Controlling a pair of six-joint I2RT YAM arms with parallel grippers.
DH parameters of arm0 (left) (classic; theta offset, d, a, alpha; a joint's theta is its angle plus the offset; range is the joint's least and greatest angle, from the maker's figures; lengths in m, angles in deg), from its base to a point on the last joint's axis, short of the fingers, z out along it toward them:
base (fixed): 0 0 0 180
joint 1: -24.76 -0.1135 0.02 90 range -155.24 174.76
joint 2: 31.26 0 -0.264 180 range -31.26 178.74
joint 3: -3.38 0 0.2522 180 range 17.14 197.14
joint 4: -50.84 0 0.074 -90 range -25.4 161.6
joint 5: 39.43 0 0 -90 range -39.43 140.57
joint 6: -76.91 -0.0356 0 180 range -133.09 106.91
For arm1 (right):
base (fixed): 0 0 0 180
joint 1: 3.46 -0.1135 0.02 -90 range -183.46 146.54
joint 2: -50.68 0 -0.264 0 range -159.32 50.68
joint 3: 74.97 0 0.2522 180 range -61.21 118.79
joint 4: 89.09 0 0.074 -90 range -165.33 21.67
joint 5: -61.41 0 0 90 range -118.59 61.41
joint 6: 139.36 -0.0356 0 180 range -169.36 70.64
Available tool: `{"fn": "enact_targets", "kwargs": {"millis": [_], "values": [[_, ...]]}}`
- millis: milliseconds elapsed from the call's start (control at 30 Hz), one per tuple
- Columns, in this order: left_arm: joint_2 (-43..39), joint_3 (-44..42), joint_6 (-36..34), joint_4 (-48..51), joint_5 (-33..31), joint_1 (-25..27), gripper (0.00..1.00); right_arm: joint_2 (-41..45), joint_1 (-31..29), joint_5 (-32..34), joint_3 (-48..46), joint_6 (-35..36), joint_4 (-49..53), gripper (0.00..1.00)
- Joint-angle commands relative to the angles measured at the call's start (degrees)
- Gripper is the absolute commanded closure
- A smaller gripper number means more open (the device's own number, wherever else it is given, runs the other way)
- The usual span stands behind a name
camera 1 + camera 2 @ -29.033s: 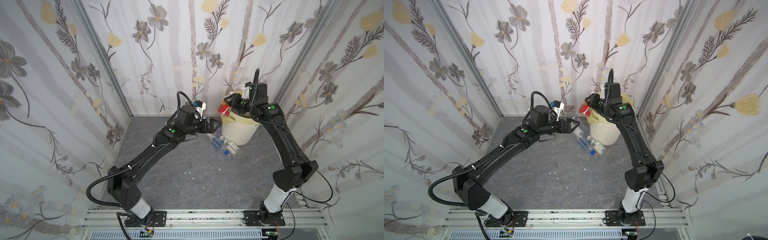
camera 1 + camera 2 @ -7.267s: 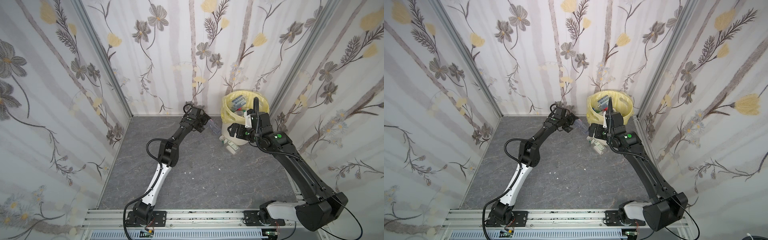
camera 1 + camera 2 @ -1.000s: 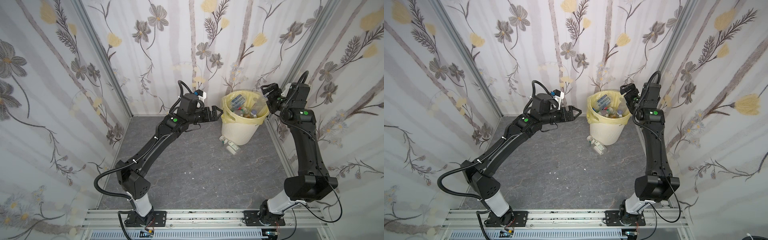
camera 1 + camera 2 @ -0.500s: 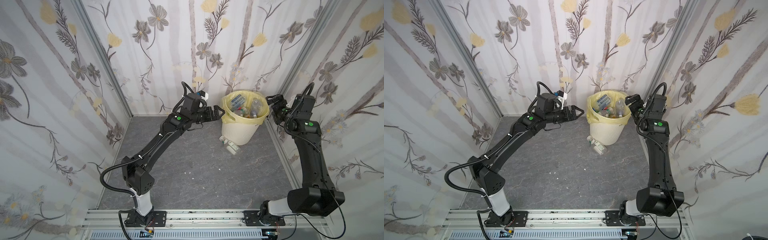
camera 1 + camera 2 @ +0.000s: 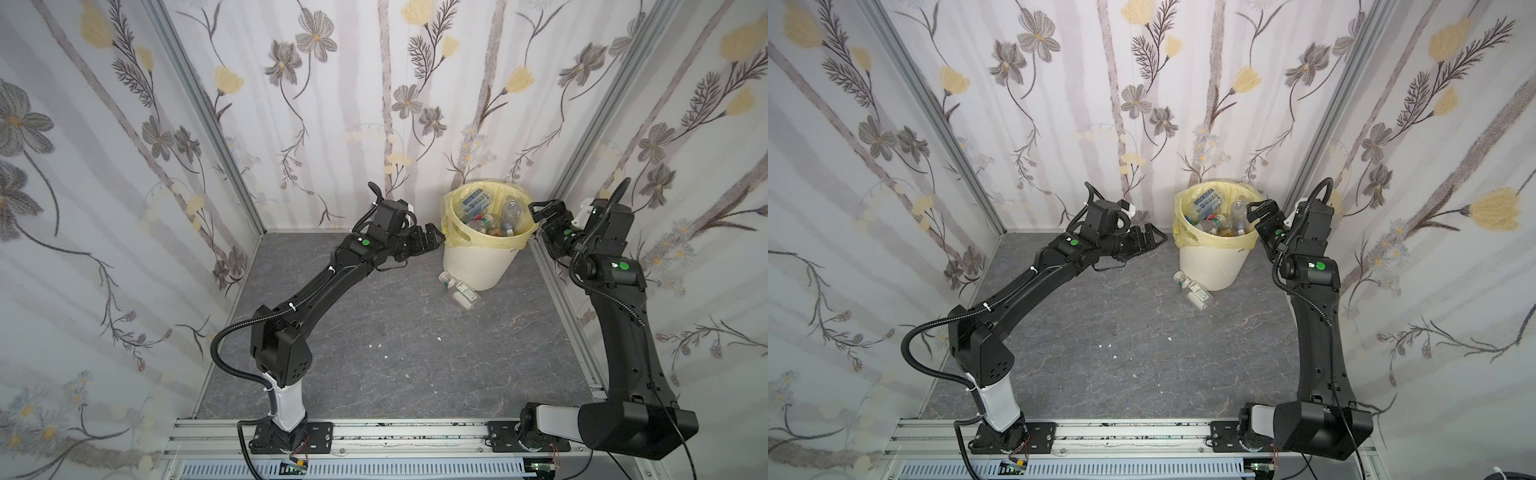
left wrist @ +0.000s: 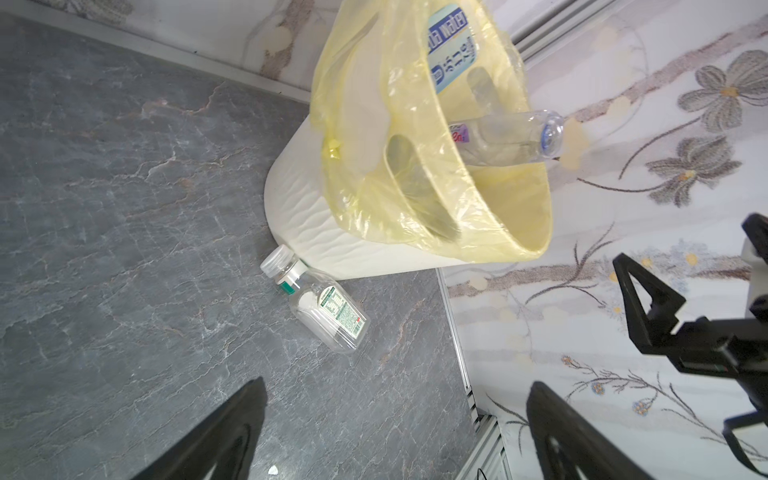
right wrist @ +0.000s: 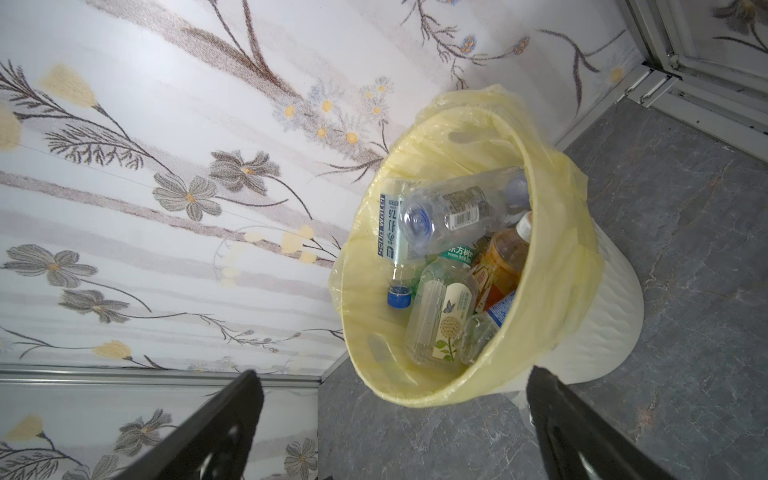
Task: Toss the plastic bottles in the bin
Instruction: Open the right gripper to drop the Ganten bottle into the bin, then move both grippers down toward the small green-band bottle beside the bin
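You are nearing the end of this job, by the look of it. The bin (image 5: 478, 266) is standing in the far right corner of the worktop (image 5: 374, 332), and its pale yellow bag (image 6: 415, 166) is holding most of the plastic bottles (image 7: 453, 249). The right wrist view is showing them piled inside: clear ones with blue and white labels, a green-labelled one and an orange-red one. One clear bottle (image 6: 511, 133) is resting high on the heap with its base near the rim, but it is sitting inside the bag.

One last bottle (image 6: 320, 305) is showing outside. It is clear, with a white cap and a green band, and it is lying on its side just beside the foot of the bin, on the side towards the arms' bases. You can see it in both top views (image 5: 1194, 291). No other bottle is showing on the worktop, only a few small white specks.

Your left jaws are hovering just beside the bin's rim, spread wide and gripping nothing. Your right jaws are hanging by the opposite side of the rim, likewise gaping and empty. I am judging that the lone bottle is all you are lacking: either arm needs to come down to it, and the left one looks better placed.
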Motion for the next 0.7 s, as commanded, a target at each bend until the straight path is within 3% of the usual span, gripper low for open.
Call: {"fn": "enact_targets", "kwargs": {"millis": [0,400,667], "values": [[1.00,-1.71,5.11,-1.01,-1.64,0.05,0.00,3.70,-0.74,-0.02,-5.62,2.75,0.23,0.00],[2.78,-14.02,16.92,-12.45,3.15,0.18,0.00,19.62,-11.14,6.47,-35.26,13.16,-6.39,0.00],[-0.33,-22.89,23.00,-21.18,4.98,0.22,0.00,12.93,-15.28,11.25,-43.84,17.38,-15.31,0.00]]}}
